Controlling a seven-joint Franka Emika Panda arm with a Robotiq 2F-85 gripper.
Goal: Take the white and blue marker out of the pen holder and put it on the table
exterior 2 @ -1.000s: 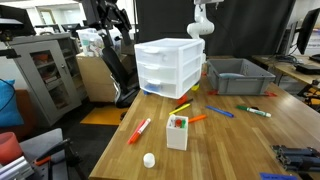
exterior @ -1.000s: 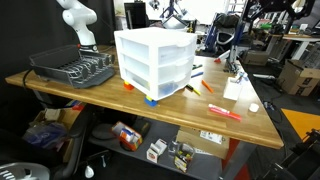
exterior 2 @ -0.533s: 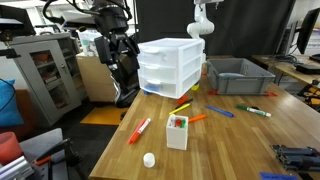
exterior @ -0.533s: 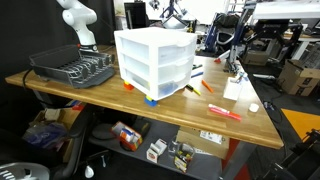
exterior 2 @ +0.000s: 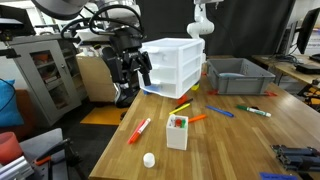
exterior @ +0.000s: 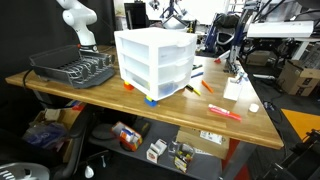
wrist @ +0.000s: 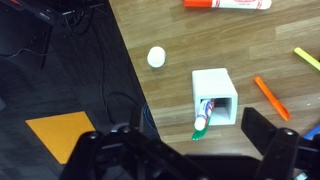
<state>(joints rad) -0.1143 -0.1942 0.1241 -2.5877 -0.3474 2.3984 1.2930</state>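
A white pen holder lies open toward me in the wrist view. It holds a white marker with blue and red print and a green cap that sticks out of it. The holder stands near the corner of the wooden table in both exterior views. My gripper is open and empty, its two dark fingers at the bottom of the wrist view. In an exterior view it hangs in the air off the table's edge, well short of the holder.
A white drawer unit, a grey bin and a dish rack stand on the table. Near the holder lie a red marker, a white cap and orange markers. The floor shows beyond the table edge.
The arm and gripper have come down lower beside the table's edge. The holder and markers have not moved.
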